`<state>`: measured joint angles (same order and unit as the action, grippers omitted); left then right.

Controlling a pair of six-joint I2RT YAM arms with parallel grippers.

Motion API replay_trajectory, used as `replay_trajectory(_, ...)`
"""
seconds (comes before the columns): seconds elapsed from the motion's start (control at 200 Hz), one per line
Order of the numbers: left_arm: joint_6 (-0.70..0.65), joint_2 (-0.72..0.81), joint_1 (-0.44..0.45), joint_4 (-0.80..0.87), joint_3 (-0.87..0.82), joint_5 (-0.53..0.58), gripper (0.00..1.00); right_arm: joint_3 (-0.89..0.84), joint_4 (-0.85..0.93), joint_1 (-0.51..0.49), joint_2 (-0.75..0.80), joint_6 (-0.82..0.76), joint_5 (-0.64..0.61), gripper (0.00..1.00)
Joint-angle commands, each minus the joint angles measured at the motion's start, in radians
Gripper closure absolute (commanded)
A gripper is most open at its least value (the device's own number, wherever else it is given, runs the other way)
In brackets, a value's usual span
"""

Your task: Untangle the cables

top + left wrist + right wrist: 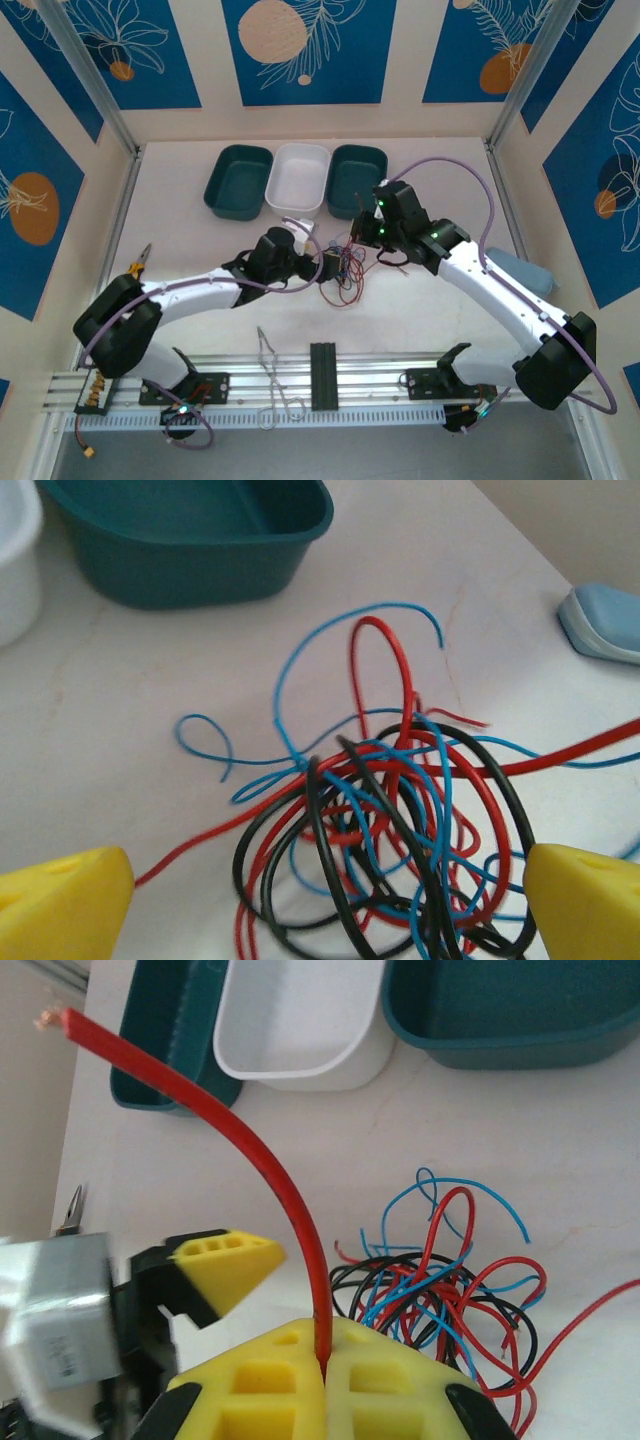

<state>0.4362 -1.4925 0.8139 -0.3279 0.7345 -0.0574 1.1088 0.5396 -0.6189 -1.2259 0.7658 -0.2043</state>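
Note:
The cables (345,272) lie as one knot of thin red, black and blue strands at the table's middle. In the left wrist view the tangle (390,810) sits between my left gripper's (325,910) yellow fingers (60,900), which stand wide apart and open around it. My left gripper (318,265) is at the tangle's left side. My right gripper (325,1360) is shut on a red cable (270,1160) whose free end arcs up and left. The rest of the tangle (440,1290) lies just right of it. My right gripper (372,240) hovers at the knot's upper right.
Two teal trays (238,180) (357,178) flank a white tray (298,178) at the back. A blue-grey pad (520,270) lies at the right, pliers (139,260) at the left. A bare metal wire loop (275,385) and a black block (323,375) sit on the front rail.

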Motion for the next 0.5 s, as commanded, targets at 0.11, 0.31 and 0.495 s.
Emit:
replay_trajectory(0.11,0.075,-0.091,0.004,-0.071,0.01,-0.049,0.01,0.094,0.034,-0.024,-0.021,-0.066,-0.002,1.0)
replay_trajectory(0.31,0.115,-0.09,0.0,-0.022,-0.025,0.068,0.18,0.166,0.056,-0.037,-0.035,-0.09,0.01,1.0)
replay_trajectory(0.495,0.145,-0.086,-0.008,-0.029,-0.062,0.112,0.33,0.287,0.121,-0.058,-0.06,-0.134,0.013,1.0)
